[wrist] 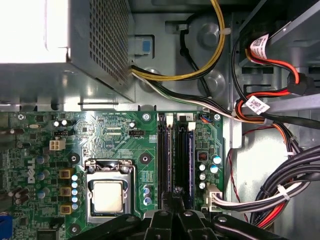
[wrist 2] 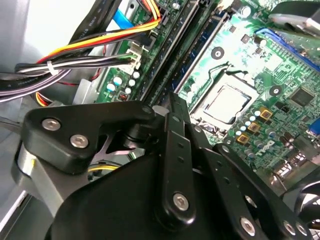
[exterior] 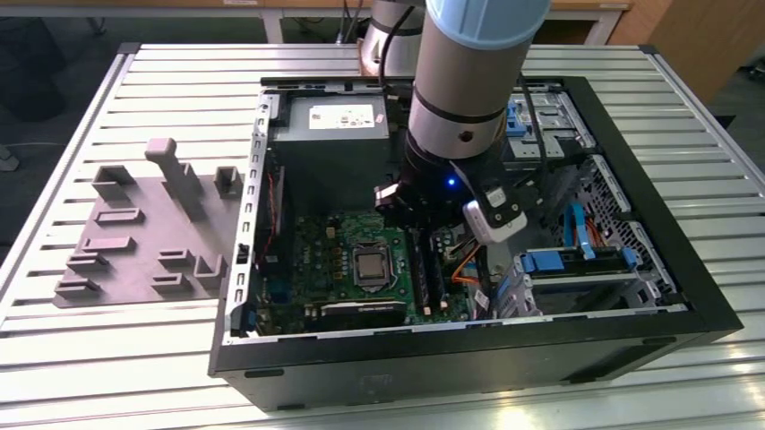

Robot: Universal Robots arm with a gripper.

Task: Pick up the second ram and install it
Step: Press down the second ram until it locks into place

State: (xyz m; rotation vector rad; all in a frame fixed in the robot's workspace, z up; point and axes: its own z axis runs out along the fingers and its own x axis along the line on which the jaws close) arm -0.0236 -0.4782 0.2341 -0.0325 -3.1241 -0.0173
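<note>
Robotics lab or workshop: open computer case (exterior: 478, 349) on slatted aluminium table (exterior: 179, 358), grey fixture plate (exterior: 132, 260) beside it, wooden benches (exterior: 597, 18) behind.

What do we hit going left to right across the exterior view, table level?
Grey fixture plate → case's left wall → green motherboard → CPU socket → memory slots, with the arm's hand above them → blue drive caddy → case's right wall.
</note>
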